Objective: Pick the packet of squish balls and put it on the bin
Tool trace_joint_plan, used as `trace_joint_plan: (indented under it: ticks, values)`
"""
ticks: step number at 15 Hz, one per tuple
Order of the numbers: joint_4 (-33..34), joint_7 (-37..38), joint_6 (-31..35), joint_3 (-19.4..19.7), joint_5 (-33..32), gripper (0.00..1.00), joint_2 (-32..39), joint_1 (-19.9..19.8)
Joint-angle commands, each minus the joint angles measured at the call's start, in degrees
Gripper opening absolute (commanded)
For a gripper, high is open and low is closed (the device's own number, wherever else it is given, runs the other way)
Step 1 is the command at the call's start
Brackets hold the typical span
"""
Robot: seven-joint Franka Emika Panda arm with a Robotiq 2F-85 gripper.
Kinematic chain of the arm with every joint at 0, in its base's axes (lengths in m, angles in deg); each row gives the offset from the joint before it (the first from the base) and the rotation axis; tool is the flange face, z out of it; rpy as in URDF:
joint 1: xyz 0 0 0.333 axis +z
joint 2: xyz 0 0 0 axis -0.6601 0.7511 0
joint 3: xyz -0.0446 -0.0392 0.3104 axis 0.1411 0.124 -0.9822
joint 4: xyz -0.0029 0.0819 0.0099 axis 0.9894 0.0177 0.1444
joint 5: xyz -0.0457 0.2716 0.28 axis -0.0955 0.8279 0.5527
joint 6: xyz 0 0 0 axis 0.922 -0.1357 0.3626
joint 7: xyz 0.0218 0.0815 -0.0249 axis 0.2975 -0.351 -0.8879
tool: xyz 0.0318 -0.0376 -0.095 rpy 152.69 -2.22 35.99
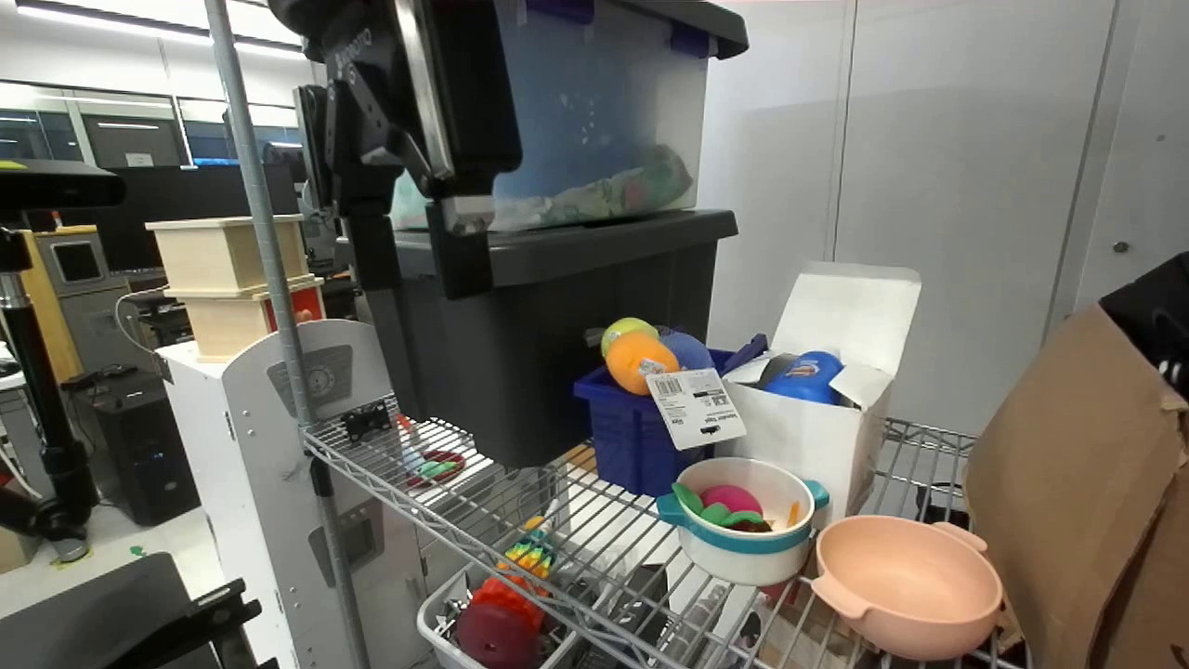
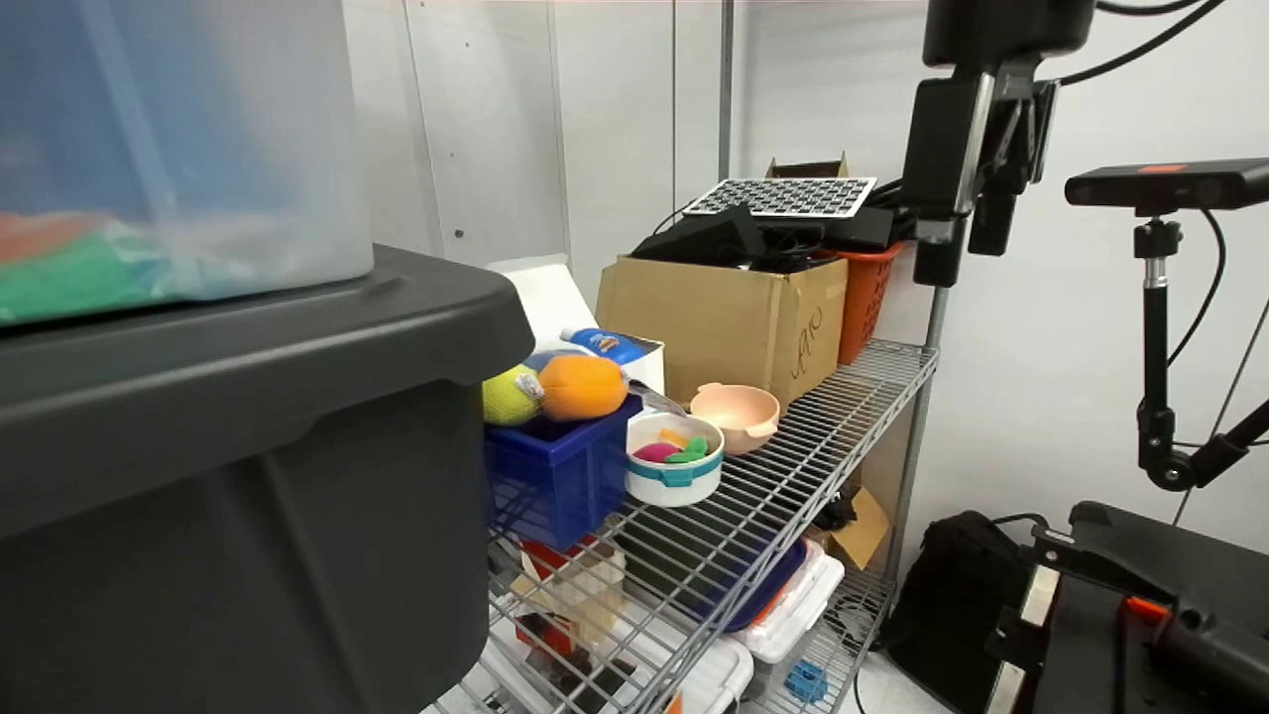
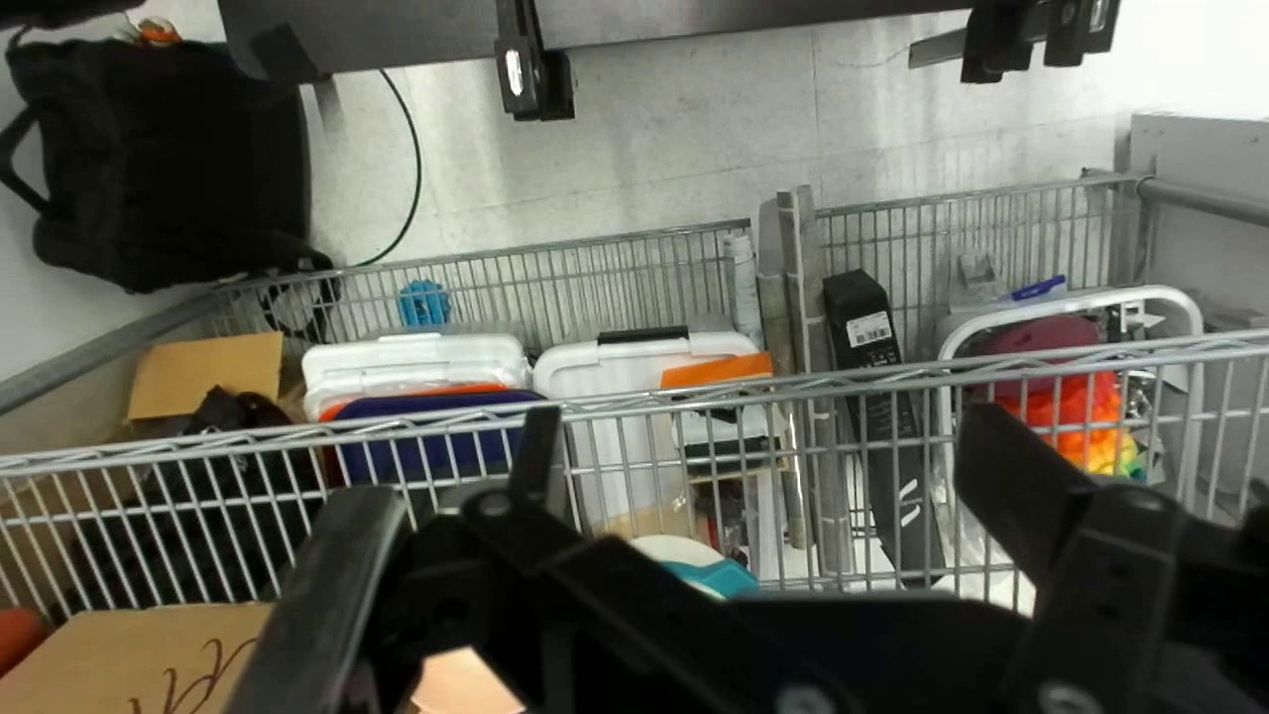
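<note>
The packet of squish balls (image 1: 641, 362), with yellow, orange and bluish balls, rests on top of the blue bin (image 1: 624, 437). Its white label card (image 1: 695, 409) hangs over the bin's side. The packet (image 2: 583, 388) and the bin (image 2: 570, 476) also show in an exterior view beside the dark tote. Both are out of view in the wrist view. My gripper (image 1: 420, 265) is open and empty, high above the shelf and apart from the packet. It also shows at the upper right of an exterior view (image 2: 967, 243). Its fingers are wide apart in the wrist view (image 3: 768, 451).
A large dark grey tote (image 1: 557, 344) with a clear tote on it stands against the bin. A white box (image 1: 808, 437), a white-teal bowl (image 1: 743, 553) and a peach bowl (image 1: 906, 585) stand nearby. A cardboard box (image 2: 694, 307) and wire shelf edge (image 2: 793, 516) also show.
</note>
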Motion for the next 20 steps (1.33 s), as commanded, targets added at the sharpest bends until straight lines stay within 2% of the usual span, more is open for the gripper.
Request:
trace_joint_plan:
  ticks: [1, 9, 20]
  values:
    - [-0.5, 2.5, -4.1, -1.5, -2.0, 1.0, -1.5, -1.2]
    - [-1.5, 1.4, -9.2, -1.7, -1.4, 1.0, -2.6, -0.7]
    - [-6.1, -2.3, -8.5, -1.5, -0.5, 1.0, -10.6, -0.3]
